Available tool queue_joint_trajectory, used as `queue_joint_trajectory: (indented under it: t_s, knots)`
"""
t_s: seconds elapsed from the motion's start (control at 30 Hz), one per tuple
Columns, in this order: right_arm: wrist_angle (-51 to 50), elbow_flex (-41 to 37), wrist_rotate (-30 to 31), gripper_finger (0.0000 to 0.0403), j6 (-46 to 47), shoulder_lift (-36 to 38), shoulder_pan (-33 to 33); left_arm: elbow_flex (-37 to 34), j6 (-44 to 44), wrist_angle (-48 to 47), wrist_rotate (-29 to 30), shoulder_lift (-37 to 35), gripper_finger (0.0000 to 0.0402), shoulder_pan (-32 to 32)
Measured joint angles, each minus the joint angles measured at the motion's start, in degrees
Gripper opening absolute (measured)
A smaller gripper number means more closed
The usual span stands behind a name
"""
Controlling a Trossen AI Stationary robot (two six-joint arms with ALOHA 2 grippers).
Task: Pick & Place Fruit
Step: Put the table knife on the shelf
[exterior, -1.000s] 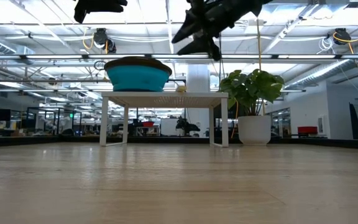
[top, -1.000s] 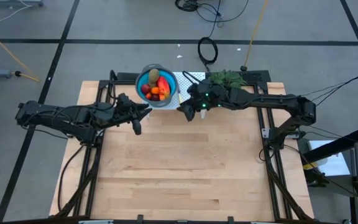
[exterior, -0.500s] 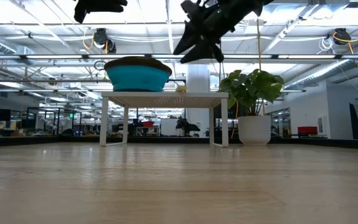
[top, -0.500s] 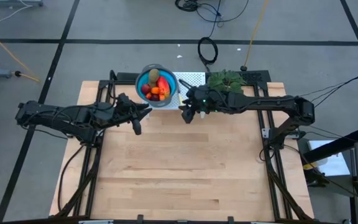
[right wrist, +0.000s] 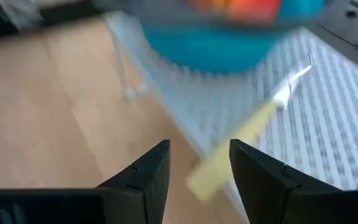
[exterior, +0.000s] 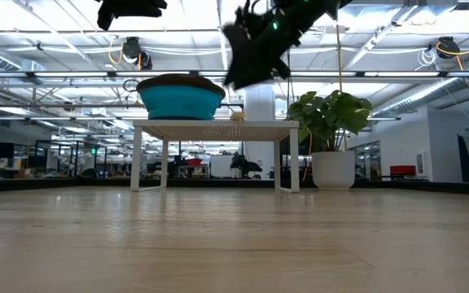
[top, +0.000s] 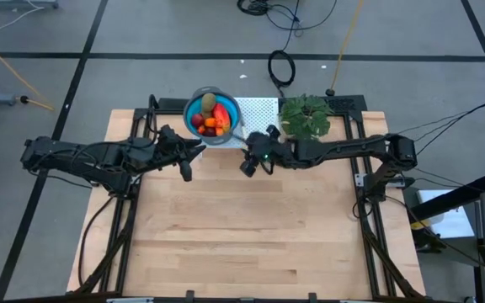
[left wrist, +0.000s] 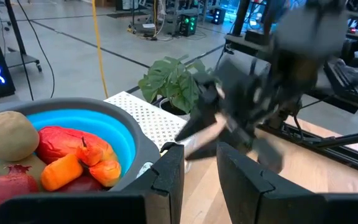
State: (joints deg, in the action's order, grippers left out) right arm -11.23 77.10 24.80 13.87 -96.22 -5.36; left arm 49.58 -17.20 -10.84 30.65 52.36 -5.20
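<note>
Wooden table (top: 234, 227) holds a blue bowl (top: 226, 133) at its far edge, and the fruit (top: 210, 119) sits inside. Both grippers are empty, fingers a little apart — the left gripper (top: 185, 160) has the fruit at about one o'clock, the right gripper (top: 249, 162) at about eleven — both near.

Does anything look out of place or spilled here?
Nothing spilled: the fruit sits in the blue bowl on the white stand. One oddity: the cream knife pokes out past the stand's edge.

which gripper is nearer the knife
Right. The right gripper hangs beside the cream-yellow knife at the perforated stand's edge; the left gripper sits across the blue bowl, farther off.
</note>
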Motion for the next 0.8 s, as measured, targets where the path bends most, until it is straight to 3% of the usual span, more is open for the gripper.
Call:
queue_joint_trajectory:
  t_s: [0.23,0.8]
  knots:
    - [-0.11,-0.09,7.01,0.0157,-0.31,-1.29,0.65,0.00,0.46,-0.01,-0.02,0.00,0.0092,0.03]
    - [0.86,-0.22,8.10,0.0157,-1.11,-4.18,-0.67,0.00,0.62,0.27,-0.04,0.00,0.0092,0.03]
